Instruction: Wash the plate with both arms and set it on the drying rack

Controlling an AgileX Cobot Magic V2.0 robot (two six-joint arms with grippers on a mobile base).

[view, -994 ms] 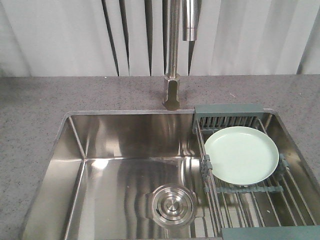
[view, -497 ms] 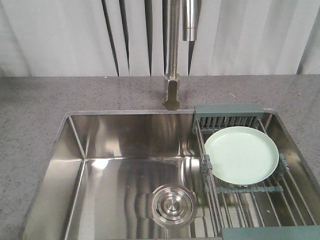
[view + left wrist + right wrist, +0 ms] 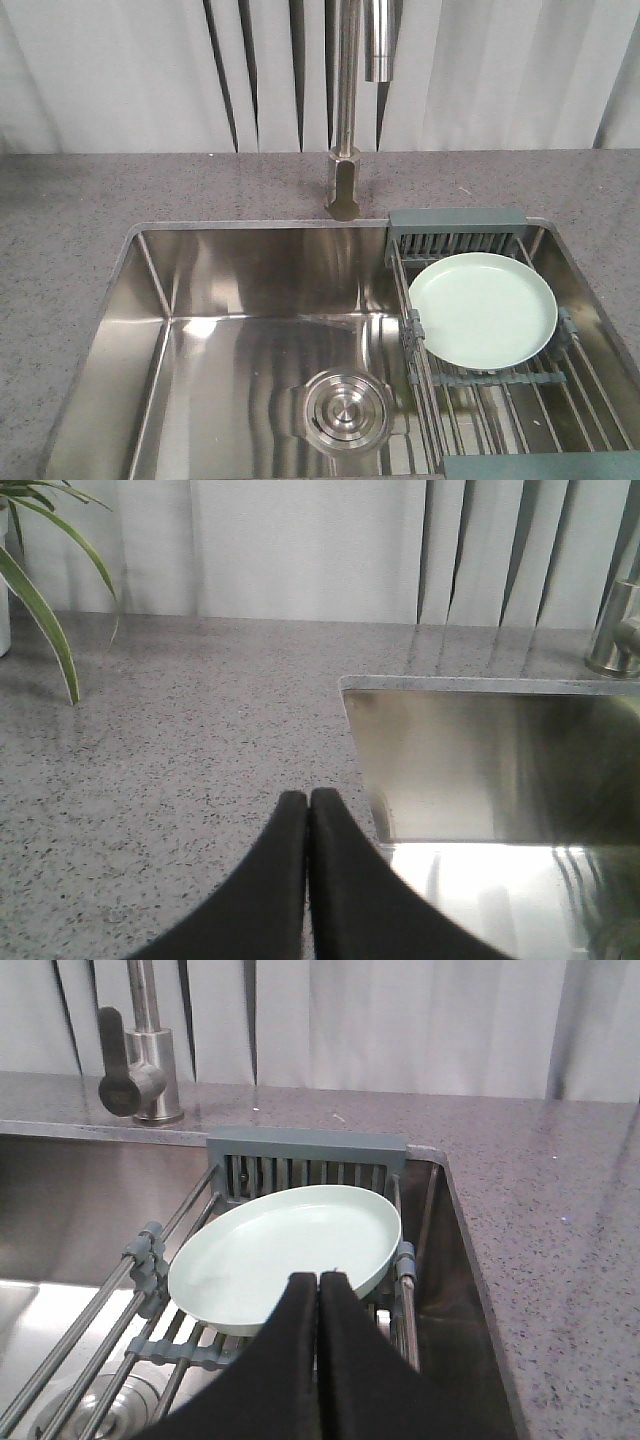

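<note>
The pale mint-green plate (image 3: 482, 309) lies flat on the drying rack (image 3: 505, 395), whose steel rods span the right side of the sink; the right wrist view shows the same plate (image 3: 285, 1255) on the rack (image 3: 160, 1345). My right gripper (image 3: 319, 1278) is shut and empty, its tips hovering in front of the plate's near rim. Over the speckled counter, just left of the sink's corner, my left gripper (image 3: 307, 795) is shut with nothing in it. Neither arm shows in the front view.
The steel sink (image 3: 230, 290) has a round drain (image 3: 345, 410) at its floor. A tall faucet (image 3: 345, 150) stands behind it on the grey counter (image 3: 70, 220). A plant's leaves (image 3: 45, 590) hang at the far left of the left wrist view.
</note>
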